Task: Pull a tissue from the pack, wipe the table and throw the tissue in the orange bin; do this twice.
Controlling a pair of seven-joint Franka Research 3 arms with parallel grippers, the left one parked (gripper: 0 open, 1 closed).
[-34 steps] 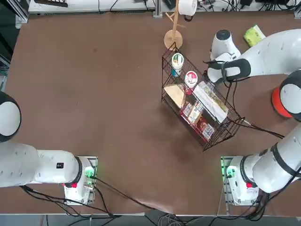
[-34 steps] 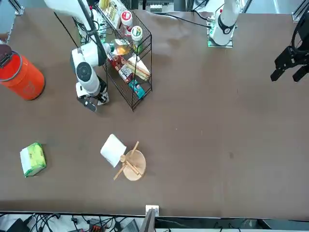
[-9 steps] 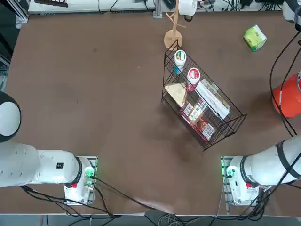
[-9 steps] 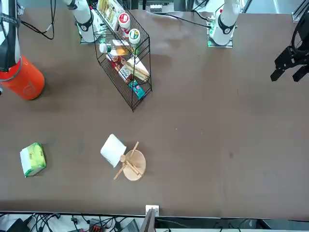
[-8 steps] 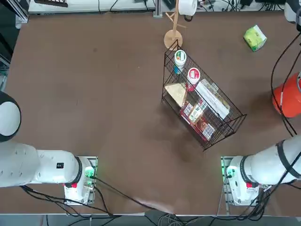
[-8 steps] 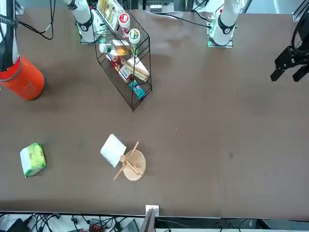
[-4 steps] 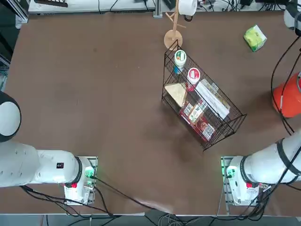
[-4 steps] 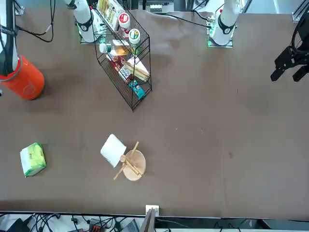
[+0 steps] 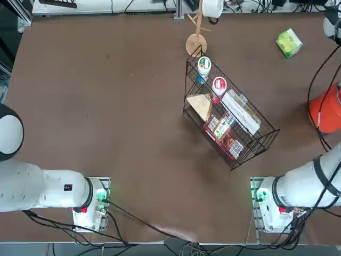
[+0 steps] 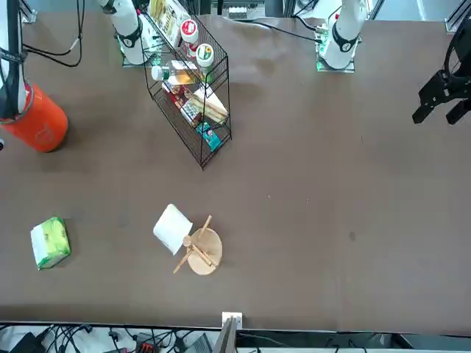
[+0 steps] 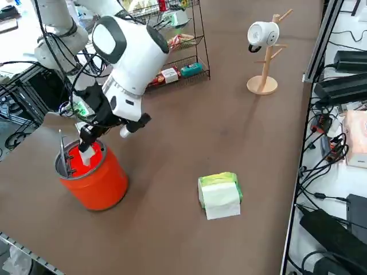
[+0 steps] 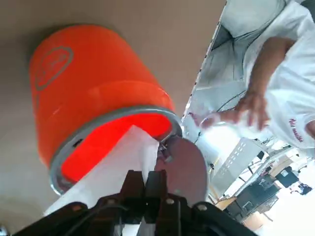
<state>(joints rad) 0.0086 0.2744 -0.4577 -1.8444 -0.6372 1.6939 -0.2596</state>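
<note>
1. Plastic, smooth and orange-red, makes up the round orange bin [image 11: 98, 186], upright on the matte brown surface [image 11: 166, 240]; it has a grey rim and a pale oval mark on its side, whose lettering I can't read.
2. At its mouth, the right pincer [image 12: 144, 174] is clenched on a tissue [image 12: 118, 162], thin, white and softly creased. The sheet hangs into the opening, though its lower end is hard to make out.
3. Farther right in the right side view stands an angular basket [image 11: 199, 34] of dark wire mesh, holding glossy packets and, seen from above, a long white box [image 9: 241, 112] with round-lidded tubs [image 9: 219, 86].
4. Nearer that camera lies the pack [image 11: 221, 195], a soft rectangle in bright green with a white face, well apart from the bin.
5. Rightmost, a pale wooden stand [image 11: 264, 85] with a disc base carries a glossy white mug [image 11: 264, 34] with a black handle.
</note>
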